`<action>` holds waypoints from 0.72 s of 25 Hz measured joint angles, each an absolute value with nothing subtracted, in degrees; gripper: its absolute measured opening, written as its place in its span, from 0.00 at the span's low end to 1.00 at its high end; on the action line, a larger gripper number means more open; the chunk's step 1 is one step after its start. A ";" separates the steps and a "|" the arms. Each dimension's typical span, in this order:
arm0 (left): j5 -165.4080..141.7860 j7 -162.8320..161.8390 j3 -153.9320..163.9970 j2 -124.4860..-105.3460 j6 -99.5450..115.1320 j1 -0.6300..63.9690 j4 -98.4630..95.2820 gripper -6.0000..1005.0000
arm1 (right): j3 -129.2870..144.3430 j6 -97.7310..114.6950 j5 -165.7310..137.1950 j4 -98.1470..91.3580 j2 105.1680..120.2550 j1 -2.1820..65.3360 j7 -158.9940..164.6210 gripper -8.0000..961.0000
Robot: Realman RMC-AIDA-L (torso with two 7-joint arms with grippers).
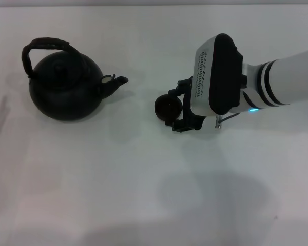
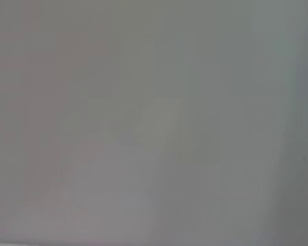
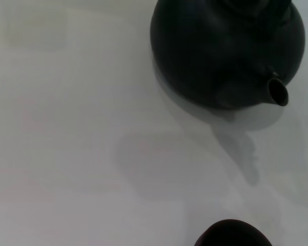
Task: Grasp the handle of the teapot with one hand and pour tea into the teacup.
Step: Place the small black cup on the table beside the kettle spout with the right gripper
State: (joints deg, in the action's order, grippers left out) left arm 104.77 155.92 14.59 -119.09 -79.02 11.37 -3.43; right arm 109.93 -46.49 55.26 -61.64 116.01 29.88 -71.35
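White tabletop (image 1: 143,195) carries the black teapot (image 1: 64,87) at your ten o'clock, handle (image 1: 43,45) free. Your right end effector (image 1: 177,108) sits at the teacup (image 1: 168,107), centre; whether it pinches is unclear. Keep the cup upright near the spout (image 1: 115,82).

Matte black body on the teapot (image 1: 64,92), faintly grainy like cast iron, with only a dull sheen near the spout (image 3: 277,92). Rough, wrapped texture along the handle (image 1: 43,45), dark brown-black, looking like wound cord or cane. Smooth dark glaze on the teacup (image 1: 168,107), slightly glossier than the pot. Smooth matt white on the table (image 1: 143,179). Glossy white plastic casing with black trim on the right arm (image 1: 282,77); black hard parts at the right gripper (image 1: 180,108).
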 joint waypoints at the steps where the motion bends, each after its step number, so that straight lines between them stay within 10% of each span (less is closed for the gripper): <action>1: 104.77 155.92 14.59 -119.09 -79.02 11.33 -3.43 0.85 | 109.98 -46.14 55.26 -61.65 116.01 29.82 -71.36 0.77; 18: 104.67 155.92 14.59 -119.00 -79.00 11.31 -3.43 0.85 | 110.59 -45.02 55.14 -60.83 116.02 29.50 -71.34 0.79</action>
